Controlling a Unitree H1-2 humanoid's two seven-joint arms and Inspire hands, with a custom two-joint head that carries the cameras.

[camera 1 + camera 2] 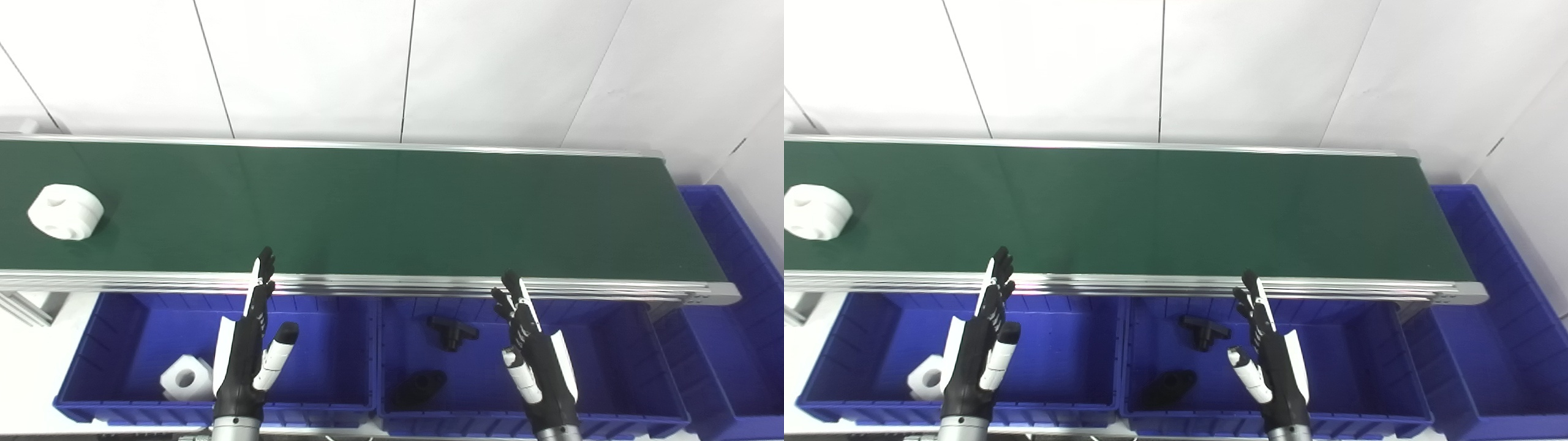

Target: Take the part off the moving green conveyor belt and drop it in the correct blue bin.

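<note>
One white, rounded plastic part with holes in it (65, 211) rides the dark green conveyor belt (392, 208) near its left end, about midway between the far rail and the near rail, well apart from both my hands. My left hand (252, 343) hangs over the left blue plastic bin (110, 318), fingers straight and lightly spread, thumb out to the side, tips level with the belt's near rail; it holds nothing. My right hand (531, 352) hangs the same way over the middle blue bin (612, 343), fingers parted and empty. A similar white block with a round hole (185, 378) lies in the left bin's near-left corner; two black plastic parts, one T-shaped (452, 331) and one flatter (421, 384), lie in the middle bin. A third blue bin (735, 257) sits past the belt's right end.

As I judge it, this is the waiting step, before any grasp. Next, my left hand would need to reach over the near rail and close on the white part as it travels, then carry it back to the left bin, where its likeness already lies.
</note>
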